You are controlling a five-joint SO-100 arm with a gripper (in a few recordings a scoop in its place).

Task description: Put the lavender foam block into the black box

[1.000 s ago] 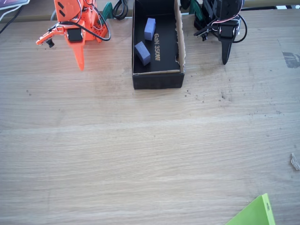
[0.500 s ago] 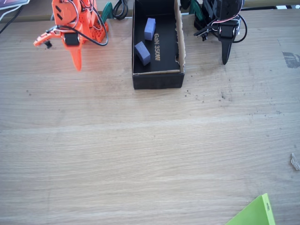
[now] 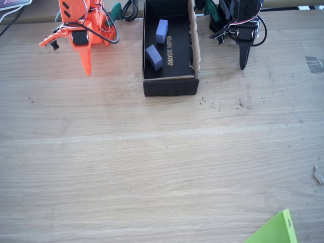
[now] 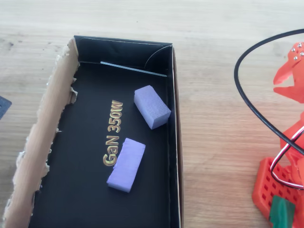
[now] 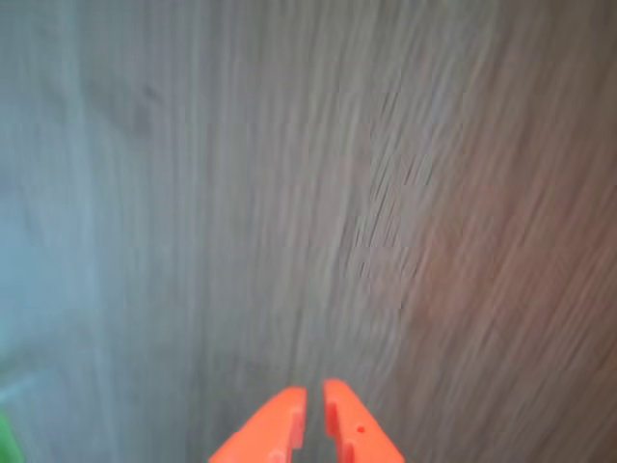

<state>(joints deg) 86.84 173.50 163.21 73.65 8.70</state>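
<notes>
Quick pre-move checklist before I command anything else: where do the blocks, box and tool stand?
1. Chunky block inside box: ok, lying on its floor.
2. Slim block also in box, apart from the chunky one: ok.
3. Tool empty: ok, fingers nearly together with nothing between them in the wrist view.
4. Tool clear of box: ok, the orange arm stands left of it in the fixed view.
5. Table under tool bare: ok.
6. Black arm right of box: cannot tell if it matters.
</notes>
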